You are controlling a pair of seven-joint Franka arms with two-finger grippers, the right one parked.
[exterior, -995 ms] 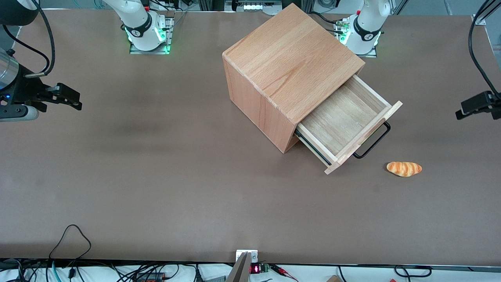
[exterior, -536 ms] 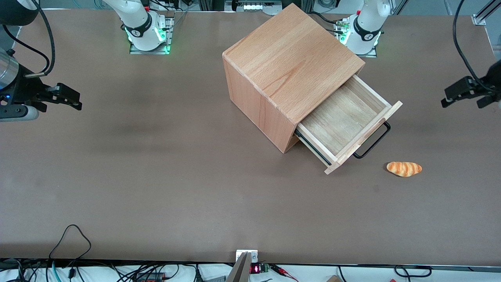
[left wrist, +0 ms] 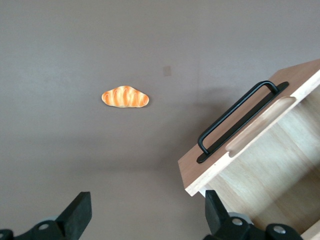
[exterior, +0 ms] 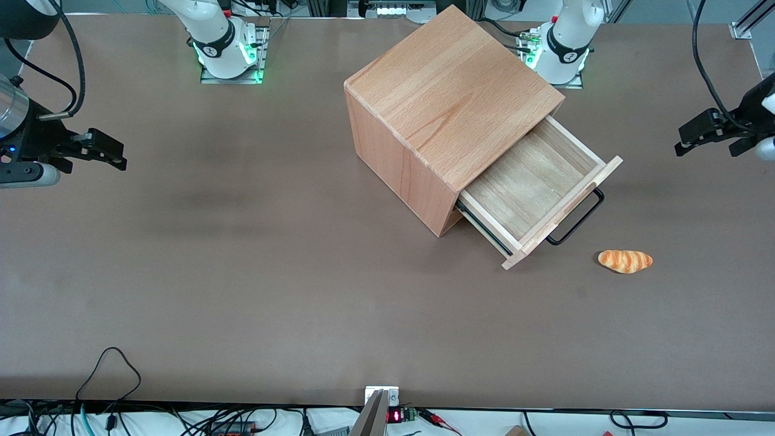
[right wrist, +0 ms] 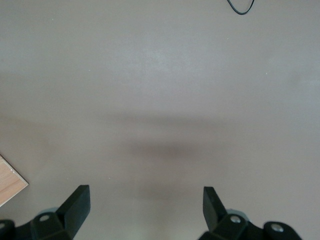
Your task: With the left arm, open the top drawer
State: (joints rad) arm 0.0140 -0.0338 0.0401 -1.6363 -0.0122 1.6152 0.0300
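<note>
The drawer (exterior: 533, 181) stands pulled out of the cabinet (exterior: 448, 103). The gripper (exterior: 696, 134) hangs at its 2 o'clock, well apart, fingers (left wrist: 77, 212) wide, holding nothing.

Left arm (exterior: 760, 103) cut off at edge
</note>
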